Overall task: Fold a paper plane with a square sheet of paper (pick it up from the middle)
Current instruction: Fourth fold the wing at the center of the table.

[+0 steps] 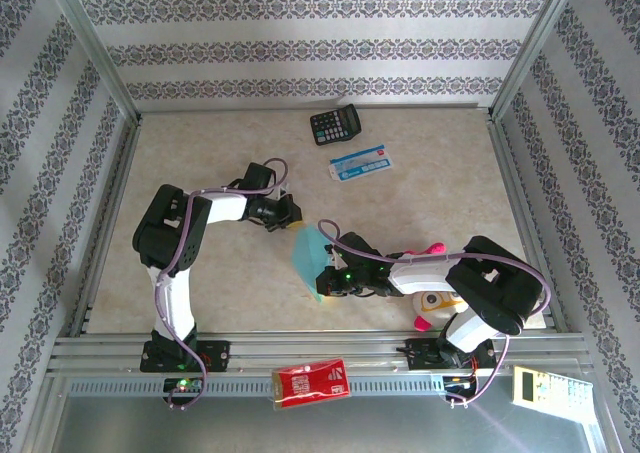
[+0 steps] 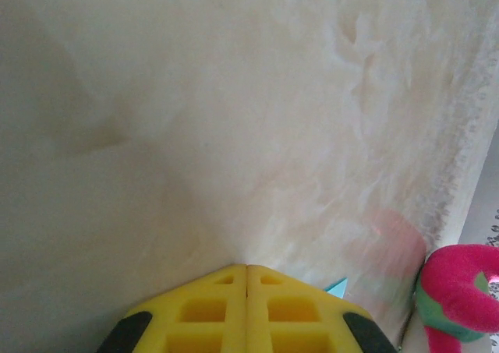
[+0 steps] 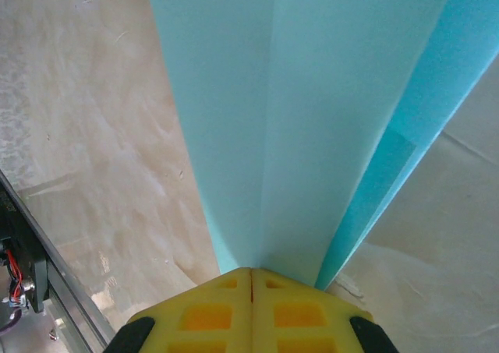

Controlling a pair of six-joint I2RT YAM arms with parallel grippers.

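While the right claw was clamped on the near end of the folded turquoise paper, the sheet fanned out ahead of it, creased lengthwise. The left claw was closed on nothing, with a paper corner just to its right.

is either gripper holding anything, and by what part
The right gripper pinches the folded turquoise paper at its near edge; the left gripper is shut on nothing.
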